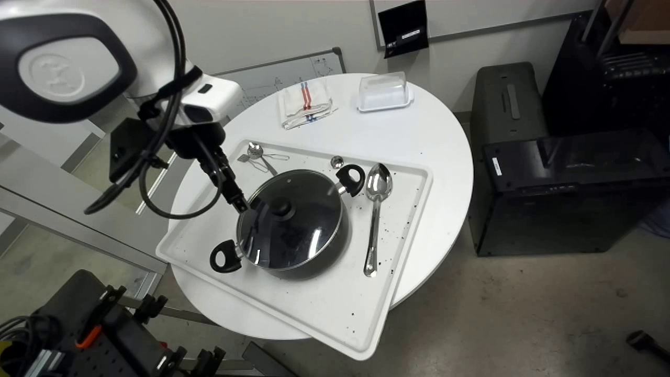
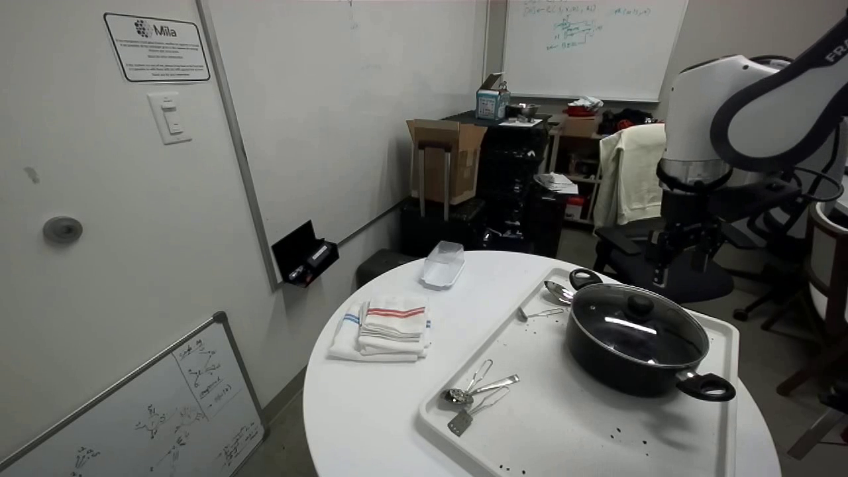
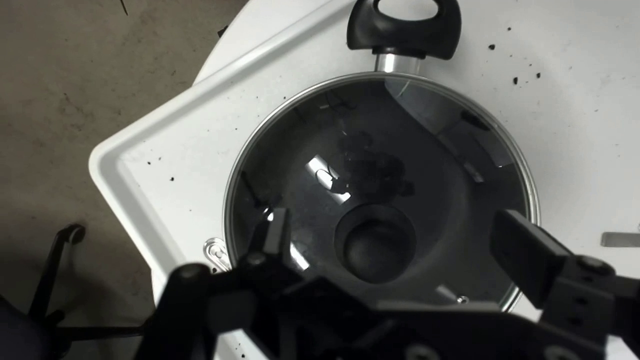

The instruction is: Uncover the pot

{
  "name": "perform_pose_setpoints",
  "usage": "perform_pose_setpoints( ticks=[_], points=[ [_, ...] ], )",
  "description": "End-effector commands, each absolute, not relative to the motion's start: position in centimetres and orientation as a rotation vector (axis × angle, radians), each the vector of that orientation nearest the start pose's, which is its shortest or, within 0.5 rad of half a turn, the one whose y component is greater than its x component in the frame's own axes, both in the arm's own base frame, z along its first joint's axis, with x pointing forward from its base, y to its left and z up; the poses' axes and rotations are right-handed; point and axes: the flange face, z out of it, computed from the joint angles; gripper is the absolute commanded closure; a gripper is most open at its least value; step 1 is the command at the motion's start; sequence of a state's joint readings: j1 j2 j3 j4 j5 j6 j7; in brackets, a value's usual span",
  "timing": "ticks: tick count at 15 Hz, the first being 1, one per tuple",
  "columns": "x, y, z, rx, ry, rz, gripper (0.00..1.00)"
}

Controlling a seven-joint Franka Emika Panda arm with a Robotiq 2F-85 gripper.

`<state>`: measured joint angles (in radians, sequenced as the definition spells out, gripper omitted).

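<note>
The black pot (image 1: 337, 248) stands on a white tray, also in an exterior view (image 2: 616, 364), with its two loop handles out to the sides. The glass lid (image 1: 314, 209) lies on the pot and covers it; it also shows in an exterior view (image 2: 669, 334) and in the wrist view (image 3: 430, 150). Its dark knob (image 3: 377, 250) stands at the lid's middle. My gripper (image 3: 392, 220) is open and empty above the lid, its fingers on either side of the knob in the wrist view. It also shows in both exterior views (image 1: 243, 205) (image 2: 681, 268), apart from the knob.
The raised-rim tray (image 1: 335, 324) sits on a round white table (image 1: 439, 157). A large steel spoon (image 1: 378, 183) lies beside the pot. Small steel utensils (image 2: 464, 397) lie at a tray corner. Folded towels (image 2: 394, 324) and a clear-lidded dish (image 2: 442, 268) stand on the table.
</note>
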<state>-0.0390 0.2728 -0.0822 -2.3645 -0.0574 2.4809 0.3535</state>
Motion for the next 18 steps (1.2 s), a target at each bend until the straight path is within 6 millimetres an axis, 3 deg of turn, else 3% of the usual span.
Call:
perform_pose_setpoints(
  ticks=[1,6,11,18],
  points=[
    [50.1,-7.7,17.5,-3.134,0.722,0.185,0.00],
    [51.0,-8.8,14.8,-3.120,0.780,0.138,0.00],
    [51.6,-8.5,12.6,-3.115,0.800,0.136,0.00],
    [52.5,-7.5,11.6,-3.113,0.792,0.124,0.00]
  ],
)
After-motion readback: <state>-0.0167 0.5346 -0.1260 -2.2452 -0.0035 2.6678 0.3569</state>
